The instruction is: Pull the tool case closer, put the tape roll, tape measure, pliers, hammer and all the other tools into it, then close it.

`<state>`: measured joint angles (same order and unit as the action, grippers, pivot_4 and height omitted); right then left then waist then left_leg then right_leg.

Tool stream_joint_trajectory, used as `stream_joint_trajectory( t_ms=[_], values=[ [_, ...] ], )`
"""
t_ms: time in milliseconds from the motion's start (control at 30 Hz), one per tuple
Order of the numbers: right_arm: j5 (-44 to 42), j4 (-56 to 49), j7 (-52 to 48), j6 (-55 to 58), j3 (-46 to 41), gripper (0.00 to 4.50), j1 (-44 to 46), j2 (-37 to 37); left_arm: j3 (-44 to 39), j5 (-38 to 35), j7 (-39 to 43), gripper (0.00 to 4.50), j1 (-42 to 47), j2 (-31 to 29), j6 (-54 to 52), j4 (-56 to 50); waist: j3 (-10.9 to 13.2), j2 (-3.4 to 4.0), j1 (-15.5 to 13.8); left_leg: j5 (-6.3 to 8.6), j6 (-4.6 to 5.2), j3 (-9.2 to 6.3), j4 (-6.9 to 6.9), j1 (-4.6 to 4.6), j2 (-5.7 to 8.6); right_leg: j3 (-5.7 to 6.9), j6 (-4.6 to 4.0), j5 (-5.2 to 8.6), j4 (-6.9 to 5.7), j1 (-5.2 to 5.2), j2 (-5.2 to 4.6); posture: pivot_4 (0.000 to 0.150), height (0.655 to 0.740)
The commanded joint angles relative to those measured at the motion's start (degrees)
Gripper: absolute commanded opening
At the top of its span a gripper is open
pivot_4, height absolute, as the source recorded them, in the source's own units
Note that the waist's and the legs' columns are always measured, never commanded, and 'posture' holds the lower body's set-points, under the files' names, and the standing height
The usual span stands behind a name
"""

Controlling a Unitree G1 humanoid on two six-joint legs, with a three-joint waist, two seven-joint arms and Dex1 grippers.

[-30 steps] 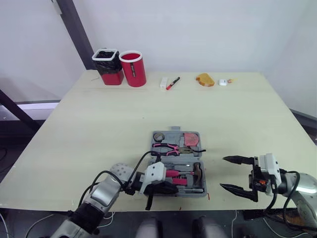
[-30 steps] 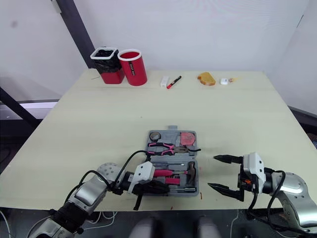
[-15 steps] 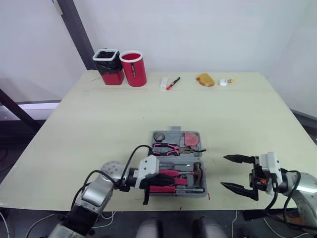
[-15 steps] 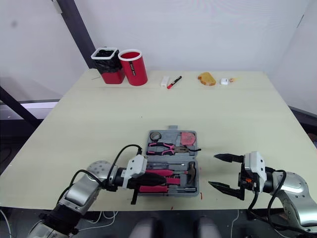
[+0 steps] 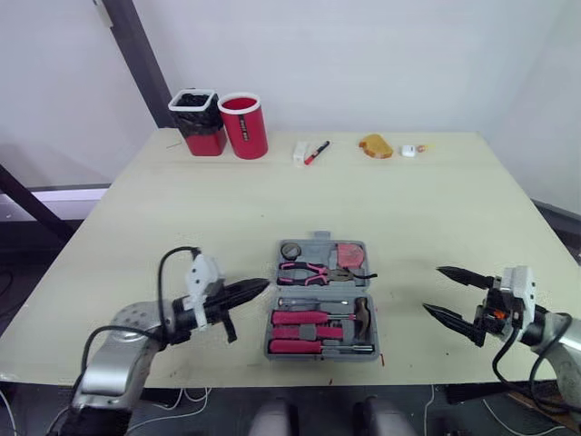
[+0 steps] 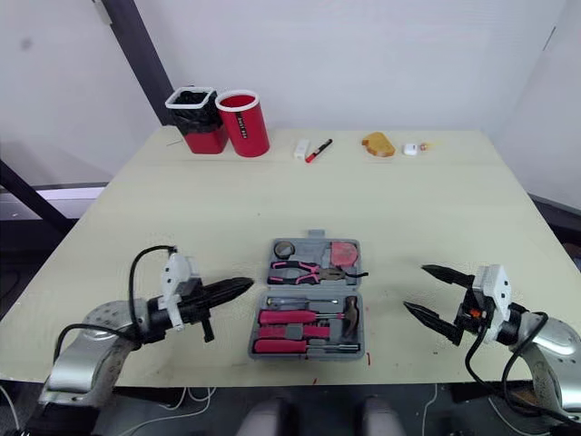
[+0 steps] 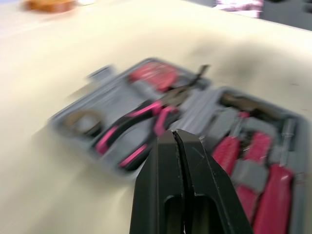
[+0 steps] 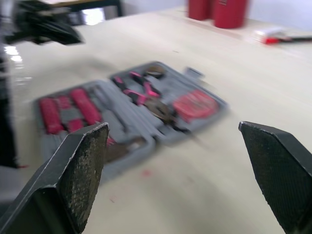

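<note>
Case lies open on the desk near its front edge, between the two arms. Far half holds tape roll, pliers, tape measure; near half holds red-handled screwdrivers and hammer. Left tool is pinched fully closed, empty, tip just beside the case's left side. Right tool is spread wide, empty, off to the case's right.

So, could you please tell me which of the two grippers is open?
The right gripper: its two fingers are spread wide apart, to the right of the tool case. The left gripper, on the case's other side, has its fingers pressed together.
</note>
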<state>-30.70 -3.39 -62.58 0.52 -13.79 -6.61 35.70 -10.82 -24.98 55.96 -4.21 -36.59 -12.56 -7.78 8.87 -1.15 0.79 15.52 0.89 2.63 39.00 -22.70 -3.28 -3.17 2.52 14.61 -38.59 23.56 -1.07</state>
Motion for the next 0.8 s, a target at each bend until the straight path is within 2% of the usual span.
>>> stream_joint_trajectory(
  t_ms=[33, 100, 167, 200, 267, 567, 800],
  values=[
    [-0.32, -1.17, 1.85, -1.54, -3.50, 4.50, -2.52, -0.54, -4.92, -0.17, -1.43, 1.20, -4.08, -0.73, 1.79, 0.67, 0.00, 0.00, -0.02, 0.00, 0.00, 0.01, 0.00, 0.01, 0.00, 0.00, 0.00, 0.00, 0.00, 0.00, 0.00, 0.150, 0.7400],
    [-0.64, -1.69, 2.03, -1.47, -4.59, 4.50, -4.83, -0.51, -6.91, -0.24, -1.94, 2.07, -6.88, -0.69, 2.37, 0.83, 0.00, 0.00, -0.05, 0.00, 0.00, 0.01, -0.01, 0.02, -0.01, 0.00, -0.01, 0.01, 0.00, 0.00, -0.01, 0.150, 0.7400],
    [0.38, -1.45, 2.82, -2.37, -5.85, 4.50, -7.36, -0.53, -9.16, -0.50, -2.68, 3.16, -9.66, -0.47, 2.82, 1.03, 0.00, -0.01, -0.16, 0.00, 0.00, 0.04, -0.01, 0.02, -0.01, 0.00, -0.17, 0.10, 0.00, 0.00, -0.04, 0.150, 0.7400],
    [1.17, -1.09, 3.75, -3.05, -6.65, 4.50, -8.65, -0.79, -10.32, -0.65, -3.03, 3.39, -11.01, -0.32, 3.03, 1.11, 0.00, -0.01, -0.17, 0.00, 0.00, 0.05, -0.01, 0.02, -0.01, 0.00, -0.18, 0.11, 0.01, 0.00, -0.05, 0.150, 0.7400],
    [1.18, -1.03, 4.90, -3.63, -8.20, 4.50, -11.25, -1.58, -12.27, -0.72, -3.89, 4.48, -13.32, 0.14, 3.50, 1.50, 0.00, -0.01, -0.23, 0.00, 0.00, 0.06, -0.01, 0.02, 0.00, 0.00, -0.19, 0.12, 0.01, 0.00, -0.07, 0.150, 0.7400],
    [-0.95, -1.60, 6.33, -4.35, -14.05, 4.50, -20.07, -4.29, -17.19, -0.14, -6.39, 4.48, -20.16, 2.41, 5.94, 3.23, -0.01, -0.01, -0.07, 0.01, -0.01, 0.11, -0.01, 0.04, -0.03, -0.04, -0.15, 0.16, 0.04, 0.03, -0.09, 0.150, 0.7400],
    [-0.25, -0.96, 6.30, -4.25, -13.86, 4.50, -20.26, -4.05, -15.64, 0.28, -6.93, 4.48, -19.47, 2.52, 6.34, 2.65, -0.03, -0.03, -0.08, 0.01, -0.01, 0.08, -0.01, 0.05, -0.05, -0.06, 0.01, 0.26, 0.05, 0.06, -0.15, 0.150, 0.7400]
  ],
)
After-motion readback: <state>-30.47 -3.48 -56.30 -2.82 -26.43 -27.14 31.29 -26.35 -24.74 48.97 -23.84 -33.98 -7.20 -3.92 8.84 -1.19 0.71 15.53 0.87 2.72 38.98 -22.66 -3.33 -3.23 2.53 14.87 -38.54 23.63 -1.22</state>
